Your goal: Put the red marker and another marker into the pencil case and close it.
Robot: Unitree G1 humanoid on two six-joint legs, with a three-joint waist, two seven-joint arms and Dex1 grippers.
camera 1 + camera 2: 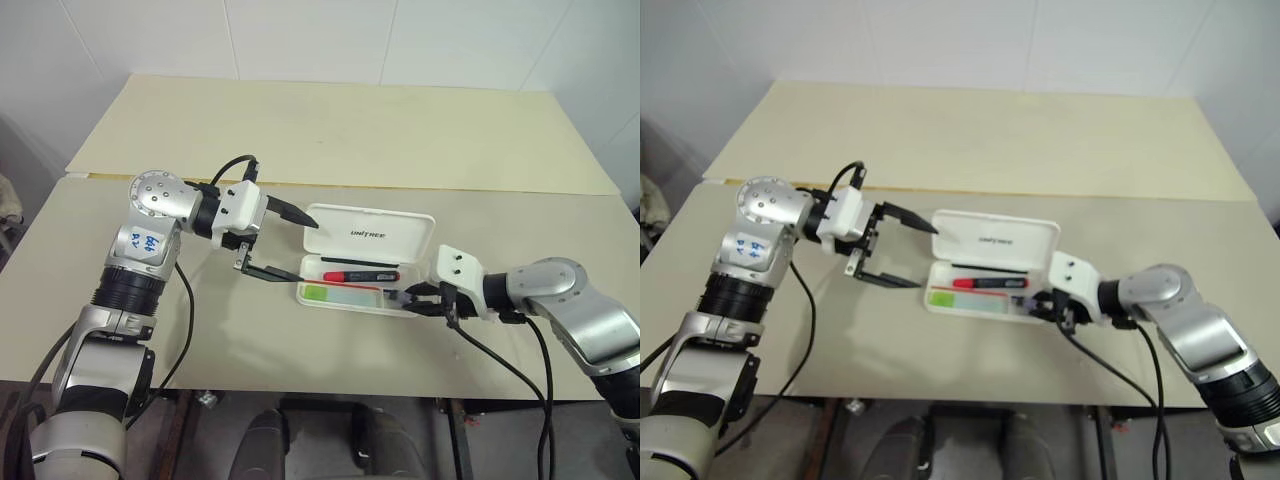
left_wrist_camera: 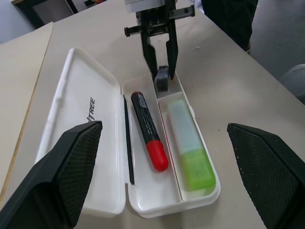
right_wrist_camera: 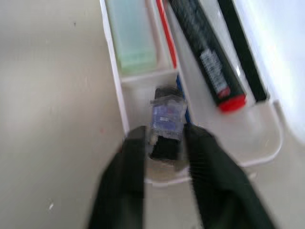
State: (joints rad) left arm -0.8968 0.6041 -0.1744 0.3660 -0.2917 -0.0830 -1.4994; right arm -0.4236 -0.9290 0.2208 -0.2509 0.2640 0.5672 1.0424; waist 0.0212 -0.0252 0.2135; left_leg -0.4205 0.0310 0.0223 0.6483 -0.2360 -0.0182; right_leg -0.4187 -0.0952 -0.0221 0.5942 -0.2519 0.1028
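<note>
The white pencil case lies open on the table, its lid folded back. Inside, the red marker lies in the long compartment, and the light-green highlighter lies in the front one. A small dark stubby cylinder sits in the little end compartment. My right gripper is at that right end, nearly closed, with a finger on each side of the cylinder. Wide open at the case's left end is my left gripper, one finger over the lid corner and the other by the front rim, holding nothing.
The case sits near the middle of a beige table. A second beige board adjoins it behind, up to the white wall. The table's front edge runs just below the case. Cables hang from both arms.
</note>
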